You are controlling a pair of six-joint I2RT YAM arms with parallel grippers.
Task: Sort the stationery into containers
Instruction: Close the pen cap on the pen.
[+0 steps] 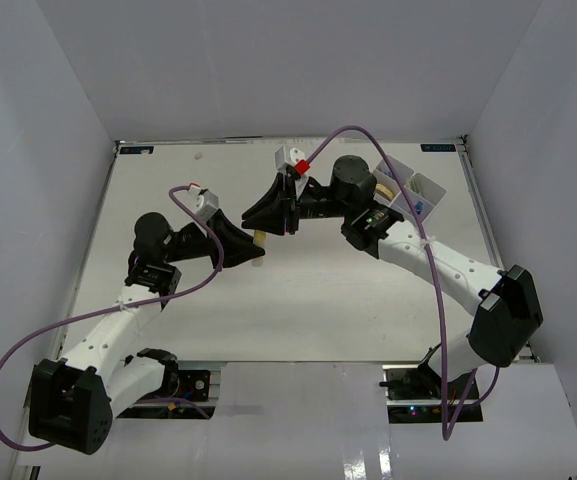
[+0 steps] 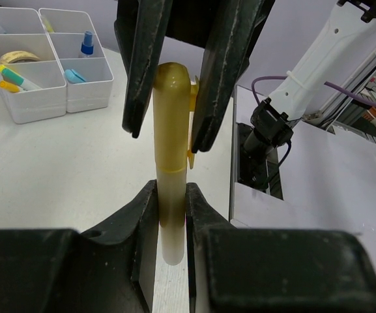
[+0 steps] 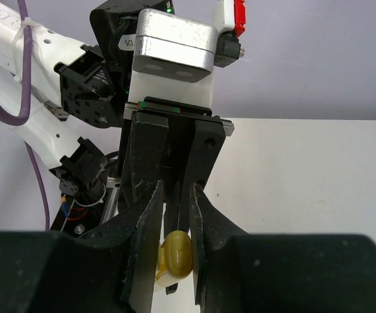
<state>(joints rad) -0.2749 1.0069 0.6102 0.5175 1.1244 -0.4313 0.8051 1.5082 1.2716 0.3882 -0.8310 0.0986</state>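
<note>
The yellow highlighter (image 2: 171, 163) hangs in the air above the table (image 1: 318, 300), well apart from the white tray (image 2: 41, 104) at the far right. You have 2 grips on it: the left gripper (image 2: 171, 189) is clamped narrow round its barrel, and the right gripper (image 3: 175, 189) is pinched on the capped end. The danger is in the handover. Release the left before the right is firm and it falls. Pull the arms apart with both clamped and the cap may pop off.

marker (image 2: 172, 124): yellow, centre frame, clamped between left gripper (image 2: 172, 195) below and right gripper (image 2: 167, 138) above
tray (image 2: 41, 104): white, far right, on worktop (image 2: 77, 169)
</note>
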